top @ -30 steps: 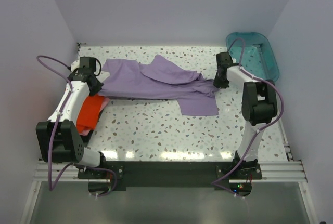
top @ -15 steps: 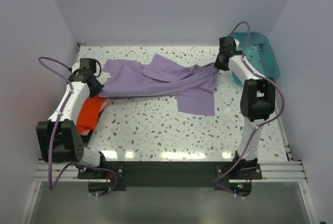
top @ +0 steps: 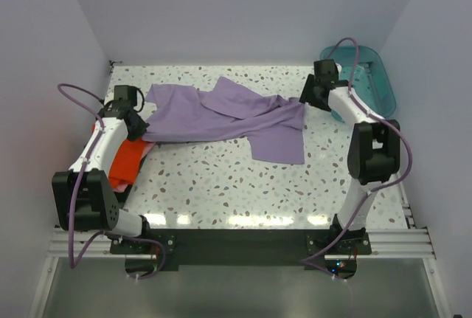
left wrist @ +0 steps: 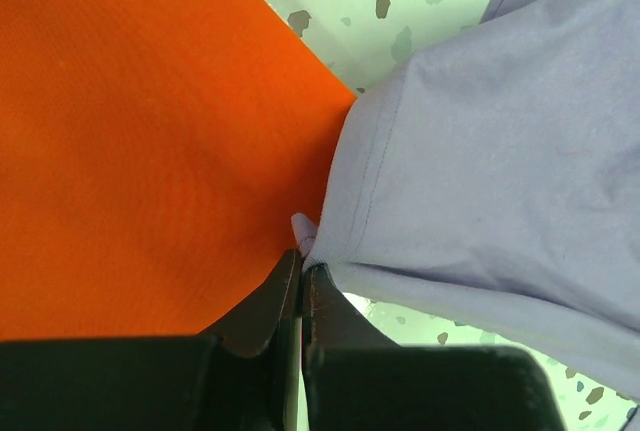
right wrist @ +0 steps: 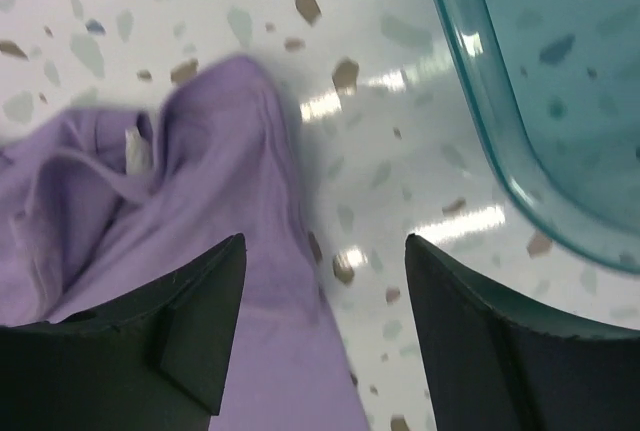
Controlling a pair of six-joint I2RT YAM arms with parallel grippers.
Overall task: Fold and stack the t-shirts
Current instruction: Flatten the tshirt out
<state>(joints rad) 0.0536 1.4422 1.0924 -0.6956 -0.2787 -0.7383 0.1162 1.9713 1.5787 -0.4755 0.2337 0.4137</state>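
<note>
A large lavender-purple t-shirt point(top: 221, 115) lies spread and rumpled across the far half of the table. My left gripper point(top: 135, 128) is shut on its left corner point(left wrist: 315, 241), right over a folded orange-red t-shirt point(top: 127, 157) point(left wrist: 140, 141) at the table's left edge. A strip of pink cloth point(top: 118, 183) peeks out under the orange one. My right gripper point(top: 304, 97) point(right wrist: 325, 251) hangs open just above the purple shirt's right end point(right wrist: 220, 181), with nothing between its fingers.
A teal plastic tub point(top: 365, 74) point(right wrist: 540, 81) stands at the back right, close beside my right gripper. The table top point(top: 243, 185) is white terrazzo with walls on three sides.
My right gripper lifted the shirt's right end toward the back right, then opened and let it drop. The left gripper kept its hold and barely moved.
</note>
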